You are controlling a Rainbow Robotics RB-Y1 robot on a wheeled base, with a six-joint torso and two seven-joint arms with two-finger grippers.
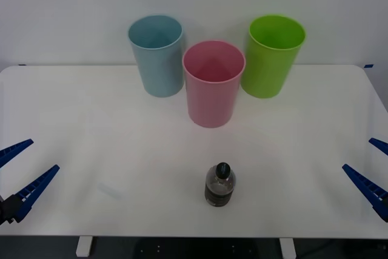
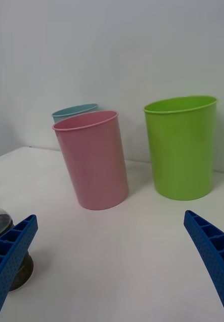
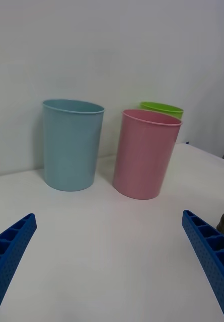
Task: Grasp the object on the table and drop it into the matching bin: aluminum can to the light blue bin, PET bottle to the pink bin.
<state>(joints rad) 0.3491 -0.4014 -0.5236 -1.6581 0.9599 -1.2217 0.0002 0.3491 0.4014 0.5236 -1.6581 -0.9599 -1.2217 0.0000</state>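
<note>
Bottle (image 1: 220, 184): being kept upright, lower centre of the counter (image 1: 91, 125).
Pink bin (image 1: 213, 83): centre, behind.
Left gripper (image 1: 20, 170): lower left, fingers being held open.
Right gripper (image 1: 371, 168): lower right, fingers open.

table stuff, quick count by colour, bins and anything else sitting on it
light blue bin: 1
pink bin: 1
lime green bin: 1
PET bottle, clear with dark contents and black cap: 1
total on the table: 4
</note>
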